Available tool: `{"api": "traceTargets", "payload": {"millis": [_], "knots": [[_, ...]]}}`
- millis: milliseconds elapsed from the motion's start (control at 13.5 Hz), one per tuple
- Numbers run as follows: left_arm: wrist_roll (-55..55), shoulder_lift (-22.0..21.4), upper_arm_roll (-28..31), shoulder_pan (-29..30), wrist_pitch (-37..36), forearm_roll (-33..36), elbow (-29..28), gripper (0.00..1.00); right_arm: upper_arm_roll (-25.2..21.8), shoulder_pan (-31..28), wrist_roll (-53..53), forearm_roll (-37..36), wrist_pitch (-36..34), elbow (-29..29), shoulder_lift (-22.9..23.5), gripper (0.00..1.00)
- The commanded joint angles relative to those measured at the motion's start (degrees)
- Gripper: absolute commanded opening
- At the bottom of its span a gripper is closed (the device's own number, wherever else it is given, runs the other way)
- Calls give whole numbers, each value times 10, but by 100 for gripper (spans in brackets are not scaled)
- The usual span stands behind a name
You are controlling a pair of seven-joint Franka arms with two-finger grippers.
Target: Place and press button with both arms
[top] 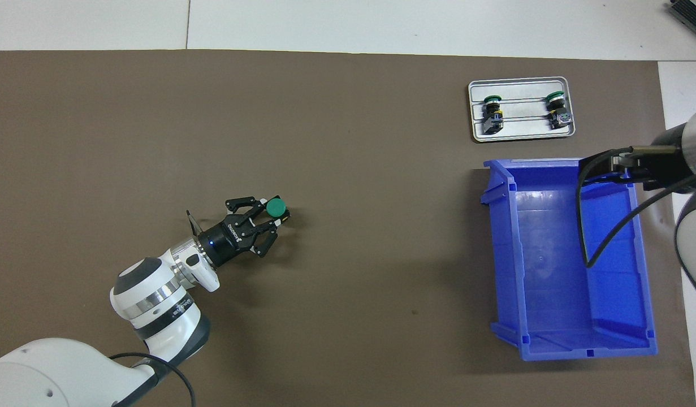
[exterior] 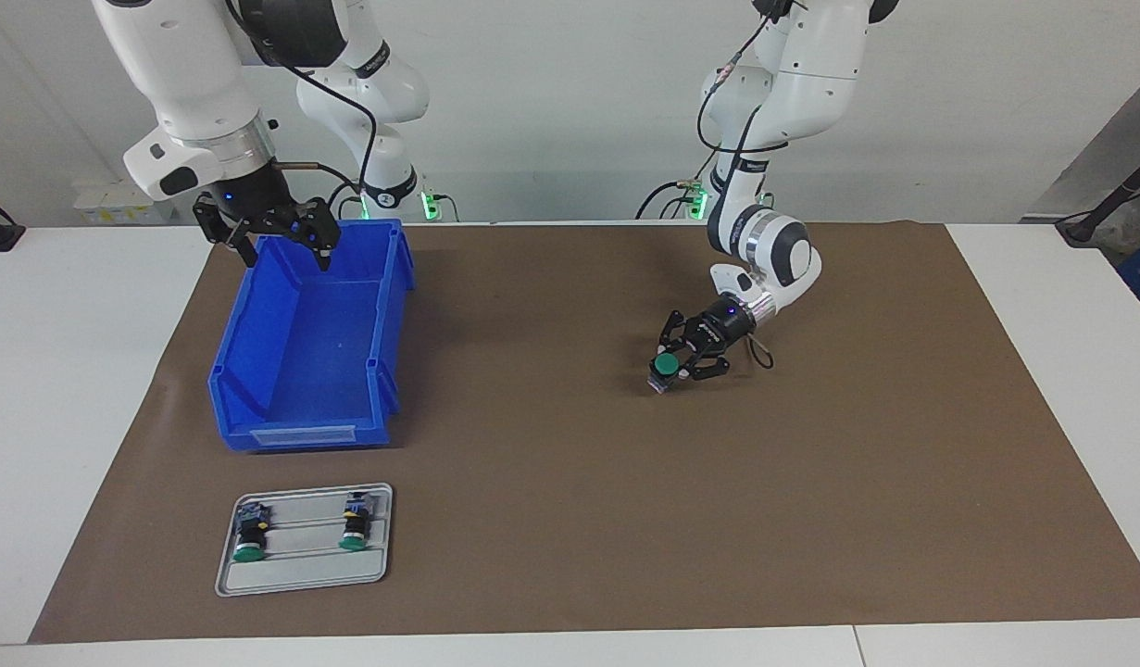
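Left gripper low over the brown mat, fingers clamped on the button, right gripper over the blue bin, fingers spread wide

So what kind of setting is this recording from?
Most likely a robotics lab bench: two white jointed arms stand at a white table covered by a brown paper mat, with a blue plastic bin and a grey metal tray of green-capped push-buttons.
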Motion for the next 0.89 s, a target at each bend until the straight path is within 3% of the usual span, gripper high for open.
{"api": "traceTargets", "payload": {"millis": [0, 74, 296, 444, 593, 815], "knots": [[55, 19, 3, -5, 4, -11, 5, 32, 5, -7, -12, 0, -5, 1, 0, 100], [55, 19, 3, -2, 0, -11, 5, 36, 5, -7, -12, 0, -5, 1, 0, 100], [55, 18, 3, 2, -11, -11, 3, 63, 5, -7, -12, 0, -5, 1, 0, 100], [55, 16, 3, 5, -14, -10, 0, 73, 5, -7, -12, 0, -5, 1, 0, 100], [55, 17, 3, 4, -13, -10, -1, 91, 5, -7, -12, 0, -5, 1, 0, 100], [57, 16, 4, 5, -13, -8, -9, 99, 5, -7, -12, 0, -5, 1, 0, 100]]}}
